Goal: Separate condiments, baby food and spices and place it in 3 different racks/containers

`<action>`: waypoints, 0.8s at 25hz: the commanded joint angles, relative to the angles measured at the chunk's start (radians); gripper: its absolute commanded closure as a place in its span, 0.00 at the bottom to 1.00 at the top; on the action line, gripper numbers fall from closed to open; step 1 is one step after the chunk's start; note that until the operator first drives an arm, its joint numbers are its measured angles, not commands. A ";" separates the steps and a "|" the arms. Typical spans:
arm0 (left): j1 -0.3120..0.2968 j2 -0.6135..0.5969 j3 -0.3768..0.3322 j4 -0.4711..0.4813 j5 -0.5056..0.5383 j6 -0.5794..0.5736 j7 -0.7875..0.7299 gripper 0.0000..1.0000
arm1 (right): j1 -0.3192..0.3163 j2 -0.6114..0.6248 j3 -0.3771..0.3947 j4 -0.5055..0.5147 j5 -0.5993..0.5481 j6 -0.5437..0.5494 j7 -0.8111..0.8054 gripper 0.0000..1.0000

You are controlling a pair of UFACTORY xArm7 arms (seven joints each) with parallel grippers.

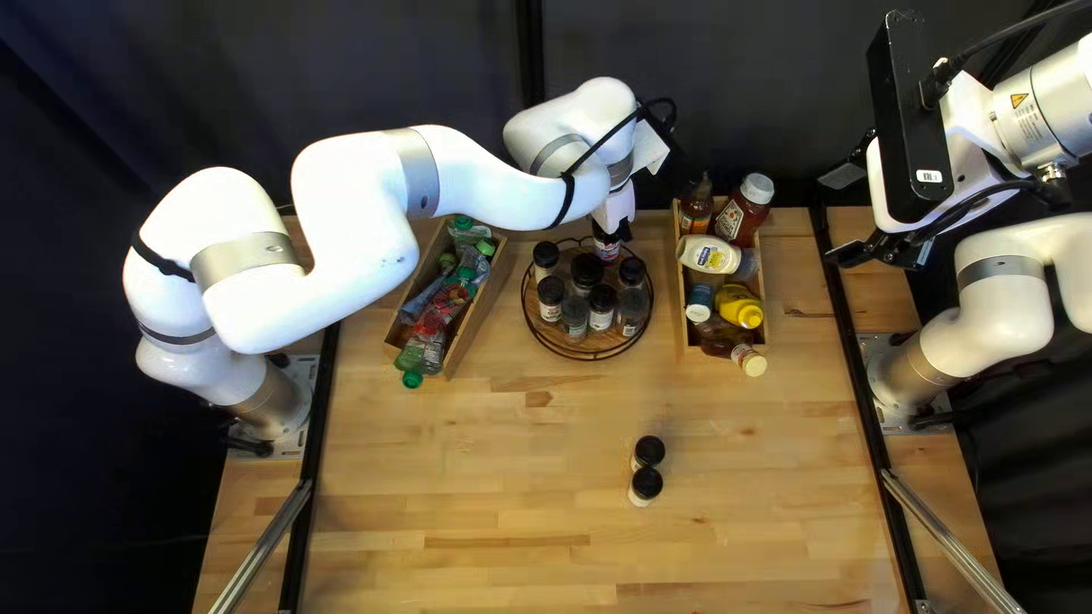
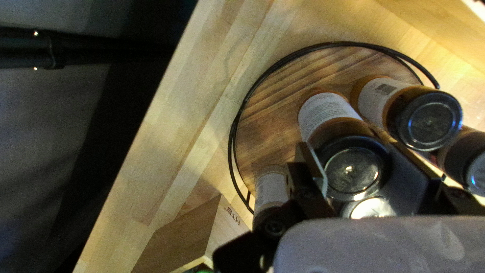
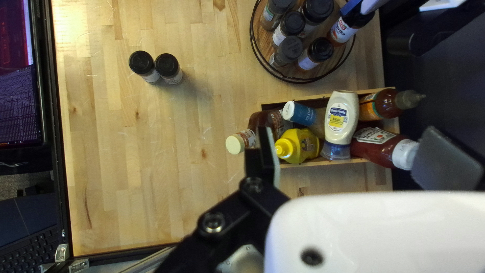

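The pouches of baby food [image 1: 436, 313] lie heaped in a slanted wooden box [image 1: 486, 298], kept to themselves. My left gripper [image 2: 351, 151] has its fingers closed to cap width on a spice jar [image 2: 329, 108], upright on the round rack [image 2: 268, 116], probably to seat it among its kind. Two loose jars [image 1: 647, 451] probably await the same rack. Condiments [image 1: 742, 309] fill another box [image 1: 679, 305]; my right gripper [image 3: 346, 132] hangs back empty, fingers wide apart, leaving room.

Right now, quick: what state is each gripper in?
Left gripper: closed on a black-lidded spice jar, at the round rack.
Right gripper: open, nothing between its fingers.
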 commanded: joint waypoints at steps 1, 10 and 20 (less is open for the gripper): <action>0.012 0.017 -0.009 0.006 -0.015 -0.002 0.005 0.99 | 0.000 0.000 0.000 0.000 0.000 0.000 0.000 0.00; 0.015 0.020 -0.013 0.000 -0.020 0.007 0.004 0.95 | 0.000 0.000 0.000 0.000 0.000 0.000 0.000 0.00; 0.008 0.025 -0.022 0.025 -0.012 0.049 0.007 0.06 | 0.000 0.000 0.000 0.000 0.000 0.000 0.000 0.00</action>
